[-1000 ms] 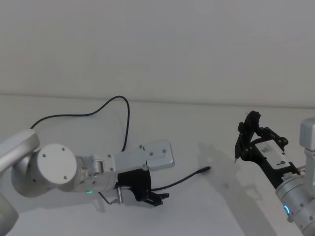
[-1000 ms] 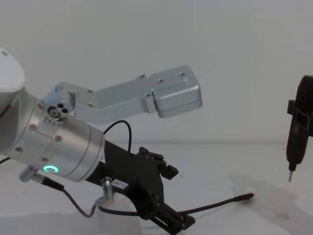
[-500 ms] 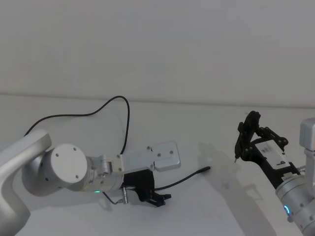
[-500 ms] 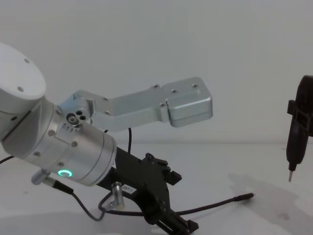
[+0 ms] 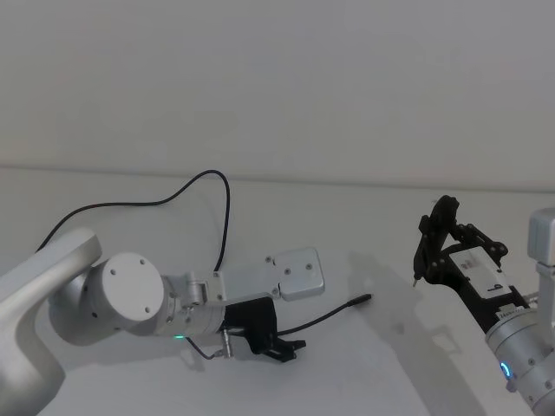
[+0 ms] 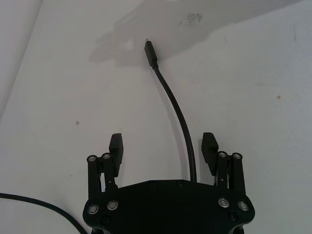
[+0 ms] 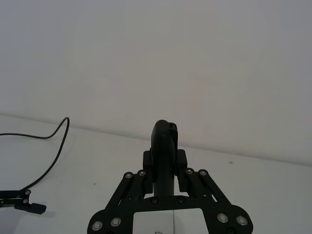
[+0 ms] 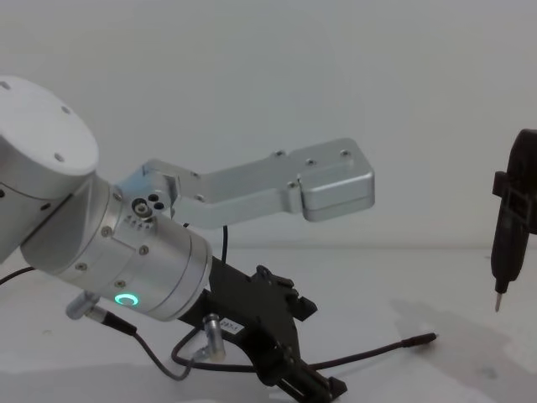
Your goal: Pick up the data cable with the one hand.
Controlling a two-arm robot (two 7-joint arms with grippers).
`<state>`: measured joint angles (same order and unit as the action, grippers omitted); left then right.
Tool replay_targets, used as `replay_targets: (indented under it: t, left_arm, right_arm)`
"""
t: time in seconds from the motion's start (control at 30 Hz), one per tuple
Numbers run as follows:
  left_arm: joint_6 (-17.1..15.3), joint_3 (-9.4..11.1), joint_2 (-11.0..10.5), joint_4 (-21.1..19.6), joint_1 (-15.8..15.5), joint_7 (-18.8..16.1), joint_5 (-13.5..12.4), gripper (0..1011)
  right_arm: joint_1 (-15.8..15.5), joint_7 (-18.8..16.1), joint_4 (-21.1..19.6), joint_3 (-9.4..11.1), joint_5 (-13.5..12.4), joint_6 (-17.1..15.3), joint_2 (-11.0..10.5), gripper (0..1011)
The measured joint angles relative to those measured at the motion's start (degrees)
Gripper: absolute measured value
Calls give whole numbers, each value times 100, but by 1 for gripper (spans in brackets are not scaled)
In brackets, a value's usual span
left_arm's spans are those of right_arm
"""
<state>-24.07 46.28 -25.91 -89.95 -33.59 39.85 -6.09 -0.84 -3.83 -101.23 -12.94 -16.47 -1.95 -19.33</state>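
Bare white table [image 5: 390, 225] against a pale wall [image 5: 277, 87]. Low over it, left gripper [image 6: 163, 146] spread wide, straddling cable [image 6: 180, 114] lying on the table, pinching nothing. At right, right gripper [image 7: 165, 160] clamped on black tool [image 7: 165, 134].

A plain white matte table [image 5: 364, 225] meets a pale wall along its far edge. 1 long, thin black flexible data cable [image 5: 225, 212] lies on it. From the robot's left the cable bends round near the far edge, then curves back toward the robot. Its small cylindrical black plug [image 5: 358, 301] points right, beside a soft grey shadow on the tabletop.
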Motion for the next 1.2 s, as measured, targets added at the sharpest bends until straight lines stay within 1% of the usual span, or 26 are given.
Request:
replay_targets:
  t: [0.1,0.13,0.2,0.23,0.27,0.4,0.47,0.53,0.57,0.6,0.63,0.7,0.73,0.83,0.87,0.93,1.0,1.03,1.07,1.1,1.2]
  left_arm:
    - [-15,-2,22,15,0,-2,-10,939]
    - [-18,-2,27,18,0,-3,-13,898]
    - [-27,-3,37,26,1,-5,-18,853]
    - [-27,-3,37,26,1,-5,-18,853]
    - [-31,-4,44,32,2,-6,-23,802]
    - [-42,-4,53,43,3,-8,-33,698]
    - [-49,-5,58,47,3,-10,-38,618]
    - [-53,-6,61,51,3,-12,-41,589]
    - [-56,-6,63,55,3,-13,-45,542]
    - [-57,-6,63,56,3,-14,-46,519]
    - [-61,-7,64,59,3,-17,-50,457]
    - [-65,-8,64,62,3,-18,-54,415]
    - [-68,-9,64,64,3,-18,-57,360]
    - [-71,-10,67,65,3,-18,-58,304]
    - [-71,-11,69,66,3,-18,-57,249]
    - [-72,-12,71,66,3,-19,-58,203]
    - [-72,-13,72,67,3,-19,-58,129]
    - [-72,-13,72,66,3,-19,-57,117]
    - [-72,-14,73,66,3,-19,-58,75]
    - [-72,-14,73,67,3,-19,-58,51]
    - [-72,-14,75,66,3,-19,-58,48]
  right_arm:
    - [0,0,0,0,0,0,0,268]
    - [0,0,0,0,0,0,0,268]
    - [0,0,0,0,0,0,0,268]
    - [0,0,0,0,0,0,0,268]
    - [0,0,0,0,0,0,0,268]
    - [0,0,0,0,0,0,0,268]
    - [0,0,0,0,0,0,0,268]
    - [0,0,0,0,0,0,0,268]
    - [0,0,0,0,0,0,0,268]
    - [0,0,0,0,0,0,0,268]
    - [0,0,0,0,0,0,0,268]
    - [0,0,0,0,0,0,0,268]
    - [0,0,0,0,0,0,0,268]
    - [0,0,0,0,0,0,0,268]
    - [0,0,0,0,0,0,0,268]
    - [0,0,0,0,0,0,0,268]
    - [0,0,0,0,0,0,0,268]
    - [0,0,0,0,0,0,0,268]
    - [0,0,0,0,0,0,0,268]
    - [0,0,0,0,0,0,0,268]
    - [0,0,0,0,0,0,0,268]
